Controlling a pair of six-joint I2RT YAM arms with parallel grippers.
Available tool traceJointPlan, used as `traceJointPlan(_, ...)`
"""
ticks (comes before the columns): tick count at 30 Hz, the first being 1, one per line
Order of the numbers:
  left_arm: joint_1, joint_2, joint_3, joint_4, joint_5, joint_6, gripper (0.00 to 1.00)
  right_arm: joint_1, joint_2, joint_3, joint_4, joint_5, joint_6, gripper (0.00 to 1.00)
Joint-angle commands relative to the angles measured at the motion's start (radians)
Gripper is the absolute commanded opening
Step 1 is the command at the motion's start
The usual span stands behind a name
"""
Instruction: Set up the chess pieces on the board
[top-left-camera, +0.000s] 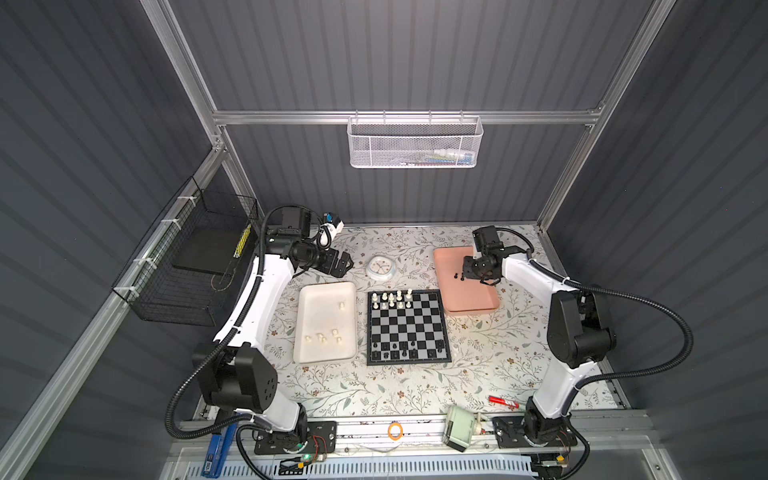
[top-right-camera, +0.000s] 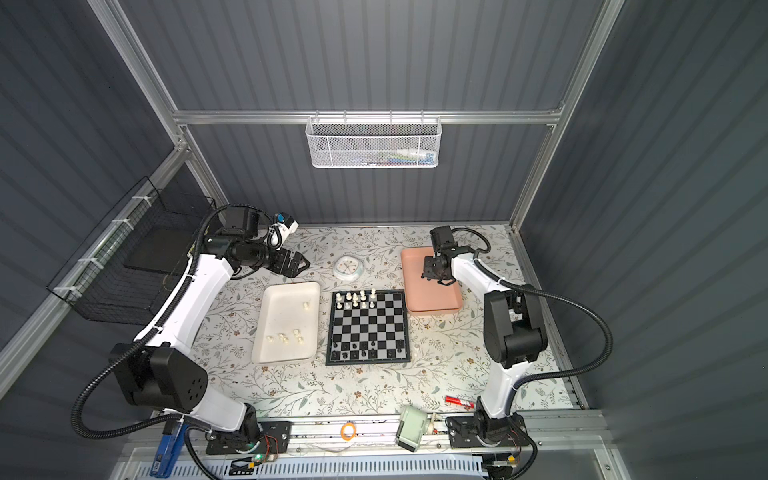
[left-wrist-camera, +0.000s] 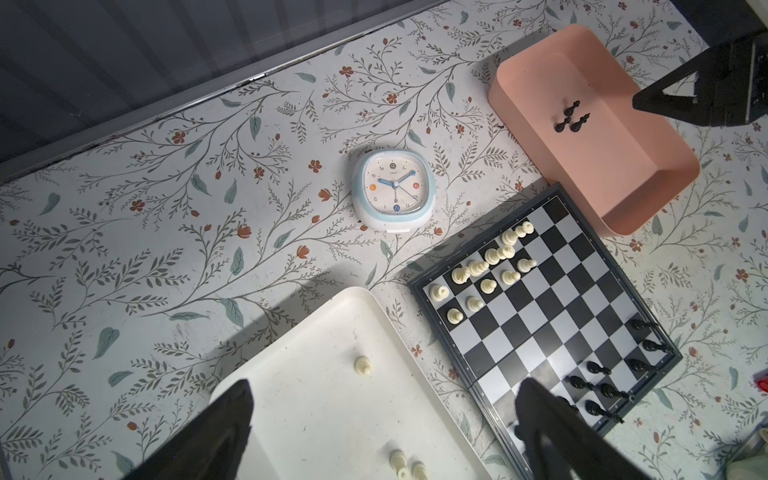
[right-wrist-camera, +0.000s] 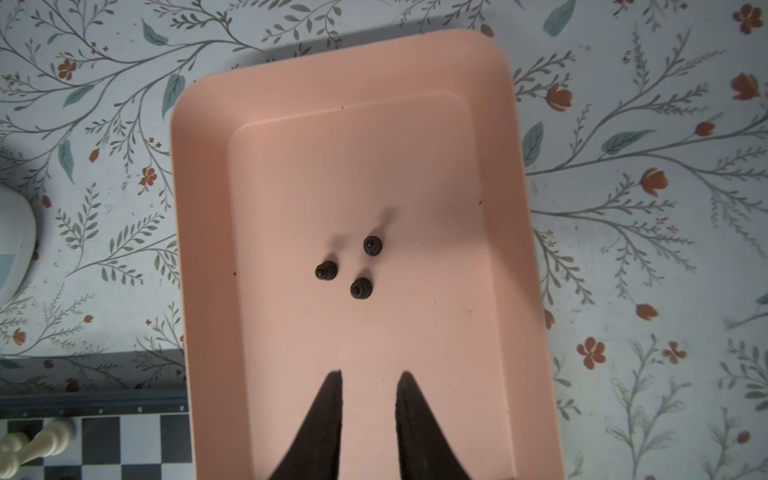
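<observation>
Chess pieces (right-wrist-camera: 350, 269), three black, stand unheld before the right gripper's (right-wrist-camera: 369, 374) slightly parted, cut-off fingers.

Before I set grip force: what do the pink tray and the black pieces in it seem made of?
The pink tray looks like moulded plastic with a matte finish: one even colour, rounded corners, soft shading and no glare. The three black pieces look like hard plastic, slightly glossy, with faint highlights on their tops; too small to be sure.
</observation>
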Motion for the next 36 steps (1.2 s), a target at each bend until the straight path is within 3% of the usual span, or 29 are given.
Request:
traceJointPlan(1, -0.006, 0.014, 0.028, -0.037, 0.017, 0.009, 0.99, -0.003, 0.030, 0.038, 0.029, -0.009, -0.018, 0.27)
traceJointPlan(14, -0.006, 0.012, 0.017, -0.038, 0.009, 0.012, 1.00, -0.006, 0.126, 0.096, 0.047, -0.018, -0.016, 0.26)
traceJointPlan(36, -0.006, 0.018, 0.019, -0.036, 0.014, 0.011, 0.99, -0.006, 0.147, 0.074, 0.070, -0.008, -0.017, 0.25)
